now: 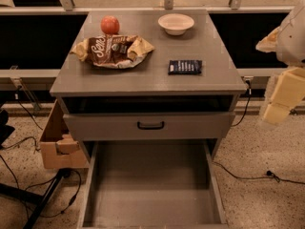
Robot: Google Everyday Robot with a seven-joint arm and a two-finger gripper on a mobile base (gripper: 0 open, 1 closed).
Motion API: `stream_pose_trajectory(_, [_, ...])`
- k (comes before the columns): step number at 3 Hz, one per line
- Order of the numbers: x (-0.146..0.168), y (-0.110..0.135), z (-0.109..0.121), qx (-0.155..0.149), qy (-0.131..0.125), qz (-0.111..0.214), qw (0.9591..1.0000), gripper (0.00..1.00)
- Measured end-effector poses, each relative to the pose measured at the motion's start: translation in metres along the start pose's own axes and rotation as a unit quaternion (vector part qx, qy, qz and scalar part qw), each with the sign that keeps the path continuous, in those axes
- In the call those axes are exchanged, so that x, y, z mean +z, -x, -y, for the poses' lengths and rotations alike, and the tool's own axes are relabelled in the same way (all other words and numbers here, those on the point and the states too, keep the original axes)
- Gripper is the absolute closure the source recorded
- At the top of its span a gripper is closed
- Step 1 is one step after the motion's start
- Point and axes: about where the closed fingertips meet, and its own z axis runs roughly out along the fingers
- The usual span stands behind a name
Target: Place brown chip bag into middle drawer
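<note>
Camera view: brown chip bag (113,50) lies near the desk's back-left corner, just in front of an orange-red ball (110,24); the middle drawer (152,187) stands pulled out below. Gripper (279,104) hangs beyond the desk's right edge, and it is wide open.

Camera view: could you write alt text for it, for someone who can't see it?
A brown chip bag lies on a grey cabinet top, near an orange-red ball, a white bowl and a navy packet. Below, the middle drawer stands pulled open, and the robot's gripper hangs off to the right.
</note>
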Motion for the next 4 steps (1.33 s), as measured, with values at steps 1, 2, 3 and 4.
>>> stream_pose_trajectory(1, [0.003,0.009,0.01,-0.003,-0.008,0.009,0.9999,0.0])
stream_pose_trajectory(2, [0.019,0.053,0.046,-0.033,-0.018,0.055,0.9978,0.0])
stream_pose_trajectory(3, [0.038,0.123,0.08,-0.055,-0.029,0.117,0.9911,0.0])
stream_pose_trajectory(4, [0.061,0.207,0.1,-0.071,-0.04,0.168,0.9824,0.0])
